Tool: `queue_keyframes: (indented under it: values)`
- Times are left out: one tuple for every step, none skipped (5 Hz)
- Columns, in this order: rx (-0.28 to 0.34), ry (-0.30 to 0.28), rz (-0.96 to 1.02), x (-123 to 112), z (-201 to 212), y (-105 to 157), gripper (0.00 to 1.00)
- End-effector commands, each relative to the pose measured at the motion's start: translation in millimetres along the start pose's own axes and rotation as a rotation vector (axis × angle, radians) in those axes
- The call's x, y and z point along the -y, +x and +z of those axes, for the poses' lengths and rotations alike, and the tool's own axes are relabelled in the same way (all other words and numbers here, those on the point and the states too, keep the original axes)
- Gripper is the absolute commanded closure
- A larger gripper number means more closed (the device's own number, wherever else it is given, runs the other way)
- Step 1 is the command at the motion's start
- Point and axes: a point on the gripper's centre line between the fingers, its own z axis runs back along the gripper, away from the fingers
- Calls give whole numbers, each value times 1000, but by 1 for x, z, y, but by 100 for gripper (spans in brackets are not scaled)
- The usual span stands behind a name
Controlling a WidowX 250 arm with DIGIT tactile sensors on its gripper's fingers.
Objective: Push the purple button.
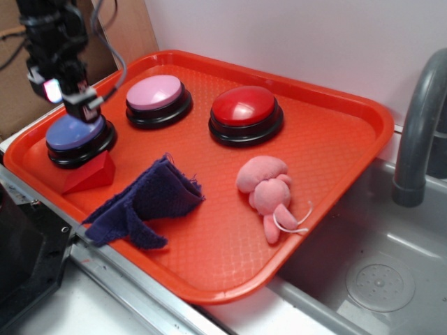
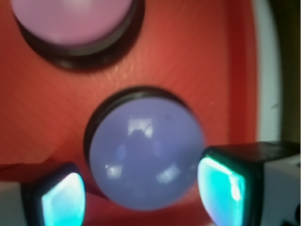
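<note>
A round periwinkle domed push button on a black base (image 1: 75, 132) sits in the far left corner of a textured orange plastic tray (image 1: 335, 146). The black robot arm's gripper (image 1: 82, 106) stands directly over this purple button, its tip at the dome's upper edge in the exterior view; whether it actually touches the dome cannot be told from either picture. In the wrist view the purple button (image 2: 146, 157) fills the middle of the frame, with the two fingers (image 2: 63, 197) spread apart, one at each lower corner, the dome lying between them and nothing pinched.

Just beside the purple button, along the tray's back row, stands a pale pink-lilac domed button on a black base (image 1: 158, 98), and further right a glossy red domed button on a black base (image 1: 245, 112). The pink-lilac button (image 2: 75, 23) also shows at the top of the wrist view, apart from the purple one.

A small red wedge-shaped block (image 1: 91, 174) touches the front of the purple button's base. Next to it lies a crumpled dark purple cloth (image 1: 143, 202), and to the right of that a pink plush toy with a white string (image 1: 269, 192). The tray rests on the bench beside a grey sink (image 1: 380, 272) with a dark grey faucet (image 1: 419, 125).
</note>
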Motion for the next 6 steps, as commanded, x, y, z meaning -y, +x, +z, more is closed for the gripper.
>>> queue_keyframes:
  values:
    - [75,31,24,-16,31,5,0]
    - [67,37,22,-16,29,5,0]
    - [63,47,36,-16,35,4,0]
    - [62,46,46,-17,40,3,0]
    - [55,32,54,-18,43,3,0]
    - [57,29,56,-19,45,3,0]
